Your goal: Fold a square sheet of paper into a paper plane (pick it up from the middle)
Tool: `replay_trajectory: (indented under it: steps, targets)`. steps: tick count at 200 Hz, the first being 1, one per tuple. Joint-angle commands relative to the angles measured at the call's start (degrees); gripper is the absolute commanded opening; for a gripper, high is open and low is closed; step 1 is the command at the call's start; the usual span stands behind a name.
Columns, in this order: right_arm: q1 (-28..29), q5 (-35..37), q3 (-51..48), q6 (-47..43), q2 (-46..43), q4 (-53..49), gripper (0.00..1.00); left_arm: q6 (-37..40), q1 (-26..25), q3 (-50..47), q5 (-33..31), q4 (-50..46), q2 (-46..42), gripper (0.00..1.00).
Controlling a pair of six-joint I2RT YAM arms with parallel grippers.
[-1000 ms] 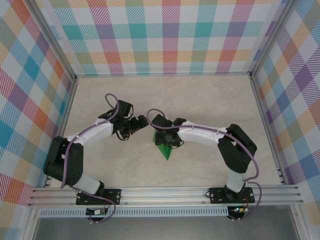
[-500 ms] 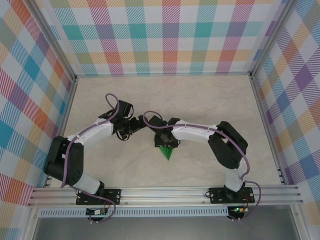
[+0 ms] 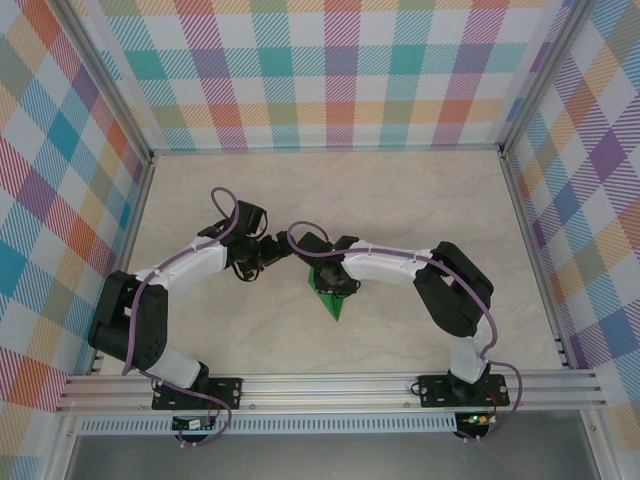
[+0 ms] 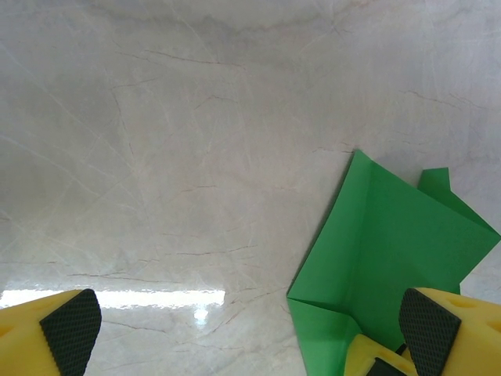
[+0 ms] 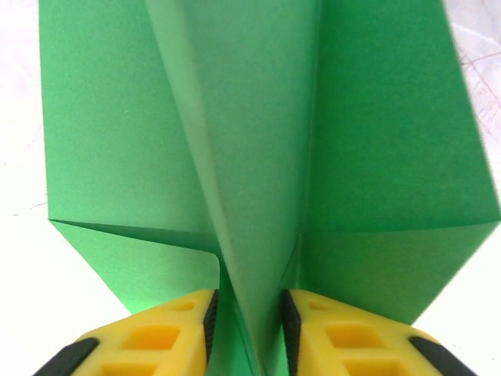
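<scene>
**Item inspected.** The paper plane (image 3: 334, 303) is found lying on the desk (image 3: 430, 210) near its middle, between the two arms. Its point is directed toward the near edge. Only green faces are seen. Creased layers and a raised centre ridge (image 5: 250, 196) are noted from the right wrist.

**Right pincer (image 3: 327, 277).** It is placed over the wide end of the plane. From its own wrist the jaws are seen drawn narrow, with the centre ridge lying between the pads (image 5: 210, 321). The ridge is judged not yet to be gripped. The wings are spread flat on either side of it.

**Left pincer (image 3: 270, 249).** It is positioned just beside the plane, low over the desk. Its jaws are spread wide and nothing is held between them. One pad (image 4: 429, 333) is seen above the paper's edge, but contact cannot be confirmed.

**Step in hand, as judged.** The centre fold is about to be pinched, either to sharpen it or to take the plane up by the middle.

**Recommendations.**
- The grip should be centred on the fold line and set low on the ridge, so that both layers are caught evenly.
- Pressure should be applied squarely, since thin paper is easily creased askew.
- Any lift should be made straight up, so that the wings are not dragged across the desk.
- If support is wanted, a wing may be pressed flat by the left pincer.
- The left pincer should not be closed on the loose corner.
</scene>
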Motion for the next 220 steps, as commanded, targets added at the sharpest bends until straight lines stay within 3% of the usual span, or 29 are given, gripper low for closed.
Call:
replay_trajectory:
  steps: [1,84,100,117,162,190,220]
  targets:
    - [0.2,0.7,-0.1,1.2,0.3,-1.1,0.25,1.1,0.9,-0.2,-0.7,-1.8,0.5,1.0]
    - [-0.3,0.7,-0.1,1.7,2.2,-1.4,0.25,1.3,1.0,-0.2,-1.8,-2.6,0.3,1.0]
    - [-0.5,0.9,-0.3,1.4,1.9,-1.2,0.2,1.4,1.1,-0.1,-1.8,-2.8,0.4,1.0]
    - [-0.9,1.9,-0.7,0.8,0.5,-1.2,0.14,1.4,1.2,0.1,-1.9,-3.0,0.4,1.0]
    - [-5.7,4.9,-3.8,-7.5,-7.1,2.2,0.11,1.5,1.5,0.2,-1.9,-3.2,0.4,1.0]
    - [-11.9,-1.5,-5.7,-16.7,-10.3,9.1,0.1,1.4,1.5,0.2,-1.2,-2.7,0.8,1.0]
    - [-19.3,-11.3,-4.3,-22.8,-7.1,13.5,0.1,1.3,1.5,-0.1,-0.5,-2.5,1.1,1.0]
